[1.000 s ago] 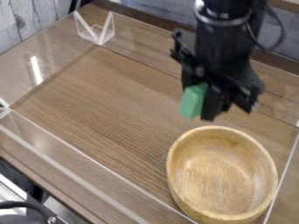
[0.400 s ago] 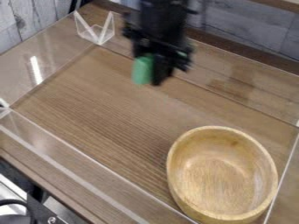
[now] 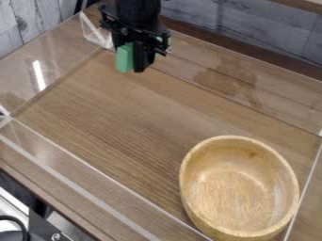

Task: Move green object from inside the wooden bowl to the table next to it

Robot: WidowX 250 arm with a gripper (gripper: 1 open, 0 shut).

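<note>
A small flat green block [image 3: 126,59] hangs upright in the upper left of the frame, pinched between the narrowly parted jaws of a black hand [image 3: 134,52] pointing down over the table [image 3: 113,122]. The tabletop is brown wood grain, edged by low clear acrylic walls. The round, thick-rimmed bowl [image 3: 239,188] of light tan wood sits at lower right, well apart.

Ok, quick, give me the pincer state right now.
Pincer: closed on the green object, held above the table, far from the wooden bowl.
</note>
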